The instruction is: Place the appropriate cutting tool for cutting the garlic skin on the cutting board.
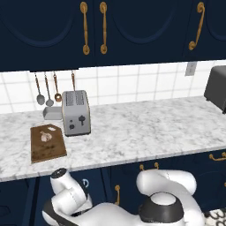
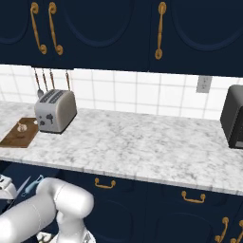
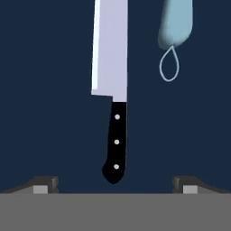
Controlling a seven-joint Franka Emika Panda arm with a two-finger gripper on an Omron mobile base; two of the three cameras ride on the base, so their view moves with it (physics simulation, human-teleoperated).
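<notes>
Through the hand view I see the knife (image 3: pixel 111 90) lying on a flat dark navy surface, its pale silver-white blade a long straight-sided slab running off the top of the frame, its black handle smooth and slightly curved at the butt, studded with three pale rivets. The handle end points back toward my gripper (image 3: pixel 115 184), whose two small dark fingertips stand spread wide apart, one on each side of the handle's butt, touching nothing. Just beside the blade lies a light-blue tool (image 3: pixel 176 22) with a rounded matte body and a thin wire loop hanging from its end; the two are apart.

From the left base view, the white marble-veined counter (image 1: pixel 145 128) carries the cutting board (image 1: pixel 47 143), a dark brown wooden rectangle with visible grain, and the garlic (image 1: pixel 45 136), a small pale lumpy bulb, rests on it toward the far end. A brushed-metal two-slot toaster (image 1: pixel 76 112) stands just beside the board. Metal utensils (image 1: pixel 48 90) hang against the glossy white tile wall behind it. A dark boxy appliance (image 2: pixel 235 116) sits at the counter's far right.
</notes>
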